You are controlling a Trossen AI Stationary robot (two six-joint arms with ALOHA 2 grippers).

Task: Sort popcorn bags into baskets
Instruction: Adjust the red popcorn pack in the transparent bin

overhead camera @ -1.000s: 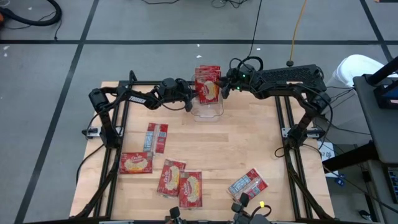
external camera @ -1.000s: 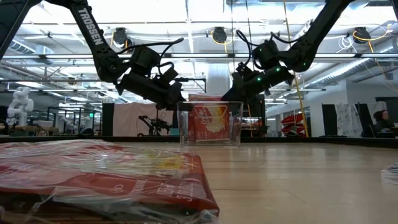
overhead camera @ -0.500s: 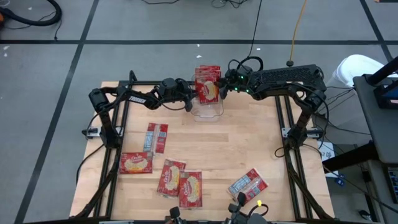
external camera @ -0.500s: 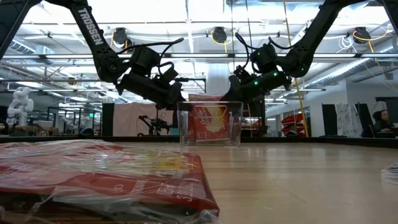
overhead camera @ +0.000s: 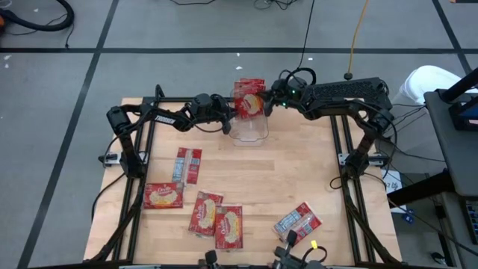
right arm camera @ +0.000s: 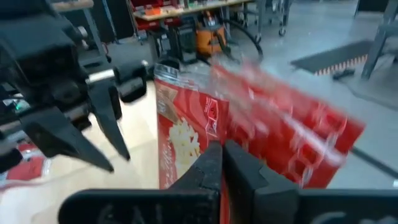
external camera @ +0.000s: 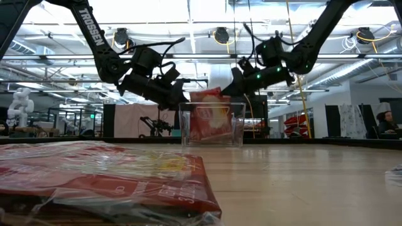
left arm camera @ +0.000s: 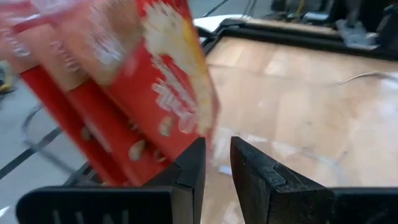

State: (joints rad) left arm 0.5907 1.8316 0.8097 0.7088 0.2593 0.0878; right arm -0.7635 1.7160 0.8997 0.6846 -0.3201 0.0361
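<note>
Flanking clear bin [overhead camera: 249, 128]: right tool [overhead camera: 267, 101] pinching its upright popcorn bag [overhead camera: 249, 104], left tool [overhead camera: 228, 119] slightly open at bin wall.

wooden table [overhead camera: 299, 172] with popcorn bags [overhead camera: 216, 220], basket [overhead camera: 250, 131]

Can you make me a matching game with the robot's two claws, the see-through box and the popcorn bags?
Things:
1. right gripper
2. left gripper
3. small clear plastic rectangular basket
4. five flat red popcorn bags

States:
A. lying loose on the near half of the wooden table
B. shut, at the standing red bags
C. holds red bags standing upright
D. at the basket's left rim, fingers a narrow gap apart

Pairs: 1-B, 2-D, 3-C, 4-A
</note>
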